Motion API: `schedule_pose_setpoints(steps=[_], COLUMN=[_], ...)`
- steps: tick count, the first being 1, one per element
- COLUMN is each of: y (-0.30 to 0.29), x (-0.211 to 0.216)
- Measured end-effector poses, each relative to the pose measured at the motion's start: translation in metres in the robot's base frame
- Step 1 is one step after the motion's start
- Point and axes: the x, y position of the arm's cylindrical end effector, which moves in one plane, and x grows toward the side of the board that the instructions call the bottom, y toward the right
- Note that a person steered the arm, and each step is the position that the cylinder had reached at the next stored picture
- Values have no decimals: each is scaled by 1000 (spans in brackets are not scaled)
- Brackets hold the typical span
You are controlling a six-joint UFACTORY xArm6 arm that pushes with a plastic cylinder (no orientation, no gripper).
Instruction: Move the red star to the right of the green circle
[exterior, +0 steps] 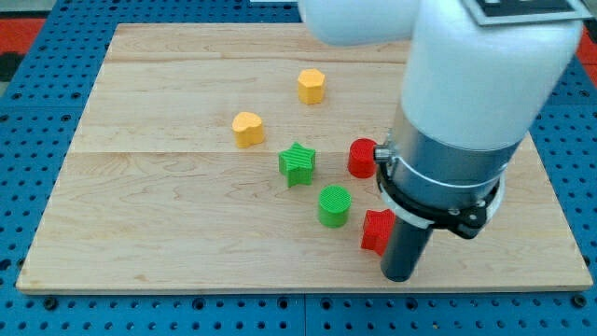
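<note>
Red star (375, 231) is the block the task concerns, and we locate everything relative to the green circle (334, 205). The star lies to the view's right of the circle and slightly toward the view's bottom, near it, with a narrow strip of bare board between the two. Only the star's left portion is visible; the rod and the arm's grey collar cover the rest.

Our arm carries no jaws, so nothing opens, closes or clamps; it ends in a plain dark rod. My tip (399, 277) rests on the board to the view's lower right of the circle, beyond the star. The rod's side stands against the star's right edge; we cannot tell whether they touch, since the rod overlaps the star.

The green star (298, 163) sits to the view's upper left of the circle, close by and apart from it. The red cylinder (363, 158) sits to the upper right of the circle, its right side cut off by the arm. The yellow heart-shaped block (247, 128) lies farther to the upper left, beyond the green star. The yellow hexagonal block (312, 86) lies well above the circle. All blocks rest on the wooden board (168, 233).
</note>
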Motion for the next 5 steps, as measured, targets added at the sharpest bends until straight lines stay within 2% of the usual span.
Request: schedule_pose_setpoints(steps=[2,4,5], y=[-9,-20,-15], x=[-46,-71,-30])
